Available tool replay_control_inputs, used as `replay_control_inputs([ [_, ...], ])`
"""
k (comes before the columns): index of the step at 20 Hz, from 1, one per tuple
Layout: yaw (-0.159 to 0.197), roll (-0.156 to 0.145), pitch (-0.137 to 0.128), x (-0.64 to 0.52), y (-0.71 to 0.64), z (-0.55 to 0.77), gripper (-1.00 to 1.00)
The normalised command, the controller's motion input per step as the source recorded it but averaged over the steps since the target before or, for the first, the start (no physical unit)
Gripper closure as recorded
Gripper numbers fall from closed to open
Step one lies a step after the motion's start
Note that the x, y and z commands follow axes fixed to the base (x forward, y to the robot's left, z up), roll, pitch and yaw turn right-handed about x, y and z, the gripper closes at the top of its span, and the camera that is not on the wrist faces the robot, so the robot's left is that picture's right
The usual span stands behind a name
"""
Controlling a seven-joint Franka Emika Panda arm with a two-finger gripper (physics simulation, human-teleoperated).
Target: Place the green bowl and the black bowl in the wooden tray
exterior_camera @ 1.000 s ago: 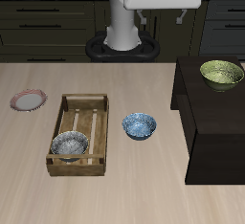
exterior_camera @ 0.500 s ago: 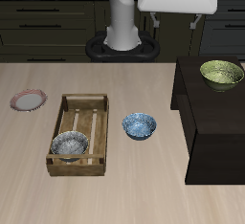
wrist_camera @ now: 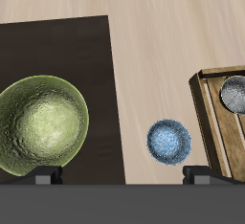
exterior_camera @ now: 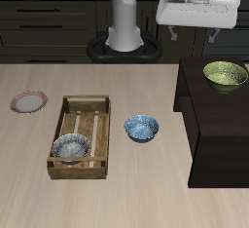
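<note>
The green bowl (exterior_camera: pixel 225 74) sits upright on top of a dark raised block (exterior_camera: pixel 216 134) at the table's side; the wrist view shows its speckled inside (wrist_camera: pixel 40 125). High above and behind it hangs my gripper (exterior_camera: pixel 195 34), open with nothing between its fingers (wrist_camera: pixel 124 177). The black bowl (exterior_camera: pixel 70 148) lies inside the wooden tray (exterior_camera: pixel 86 102), at the end nearer the table's front edge. In the wrist view the black bowl (wrist_camera: pixel 235 92) shows at the edge of the frame, inside the tray (wrist_camera: pixel 209 113).
A blue-and-white speckled bowl (exterior_camera: pixel 141 128) stands on the table between the tray and the dark block, also seen as the blue bowl (wrist_camera: pixel 168 141) from the wrist. A flat pink-rimmed plate (exterior_camera: pixel 28 101) lies beyond the tray's other side. Dark cabinets line the back.
The gripper has travelled sideways from above the robot's base toward the dark block and dropped slightly. Bowls, tray and plate have not moved.
</note>
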Motion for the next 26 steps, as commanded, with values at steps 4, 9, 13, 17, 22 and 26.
replay_control_inputs([
  [4, 0.013, 0.003, 0.0, 0.02, 0.25, -0.1, -1.0],
  [9, 0.017, 0.018, 0.002, 0.14, 0.23, -0.06, -1.0],
  [13, 0.006, -0.004, 0.025, 0.06, -0.06, -0.11, -1.0],
  [17, -0.015, -0.014, 0.033, 0.03, -0.05, -0.2, -1.0],
  [22, -0.003, 0.029, 0.089, -0.11, 0.14, -0.48, -1.0],
  [26, 0.052, 0.07, 0.069, -0.03, 0.34, -0.55, -1.0],
])
